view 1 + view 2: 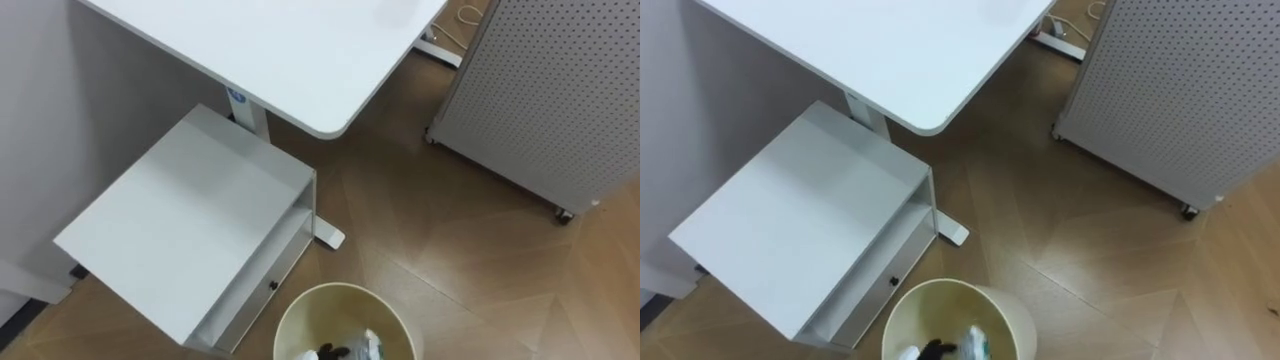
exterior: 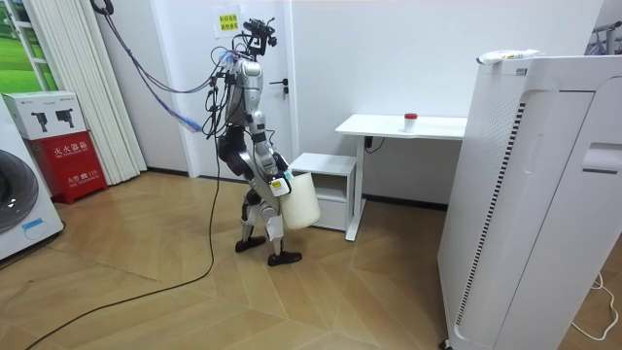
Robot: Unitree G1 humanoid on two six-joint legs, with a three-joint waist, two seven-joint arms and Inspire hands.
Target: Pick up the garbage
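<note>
A cream round waste bin (image 1: pixel 345 322) hangs just in front of me, low at the bottom edge of the eye views. Inside it show the black fingers of my hand and a pale crumpled piece (image 1: pixel 370 345). In the room view I stand by the white cabinet, facing the desk, with the waste bin (image 2: pixel 300 202) carried at thigh height. My right hand (image 2: pixel 279 187) sits at the bin's rim on the room view's left side. A small red-capped pot (image 2: pixel 410 121) stands on the white desk (image 2: pixel 389 126).
The white desk (image 1: pixel 300 60) is ahead of me, with a low white cabinet (image 1: pixel 190 220) under its left end. A perforated grey unit on castors (image 1: pixel 550 90) stands to my right. Wooden floor (image 1: pixel 450 250) lies open between them.
</note>
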